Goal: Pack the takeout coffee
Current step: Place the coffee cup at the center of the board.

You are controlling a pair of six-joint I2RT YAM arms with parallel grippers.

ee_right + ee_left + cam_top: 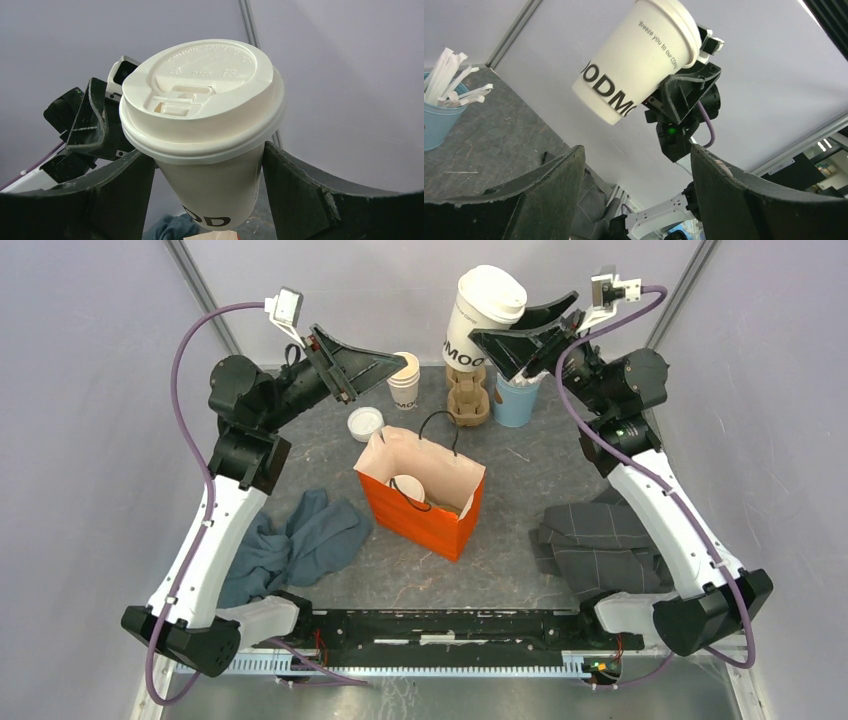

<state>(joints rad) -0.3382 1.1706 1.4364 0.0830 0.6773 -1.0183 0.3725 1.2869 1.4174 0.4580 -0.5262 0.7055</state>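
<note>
Grey speckled table [560,470] carries an orange bag [440,525] at frame centre, with the 1st lidded cup [408,486] already inside. Further back, upper left, the left gripper [638,160] hangs with jaws apart, empty. Upper centre, the right gripper [207,187] clamps the 2nd lidded cup [483,315], tilted in mid-air. Light and smooth, its thin paper wall probably crushes easily; gripping mid-wall, below the lid, seems safest.

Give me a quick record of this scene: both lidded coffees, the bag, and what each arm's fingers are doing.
Right fingers: closed on lidded cup, held in the air
Left fingers: open, empty
Orange bag: standing open
Other lidded cup: inside the bag
Left to pack: the held cup
</note>
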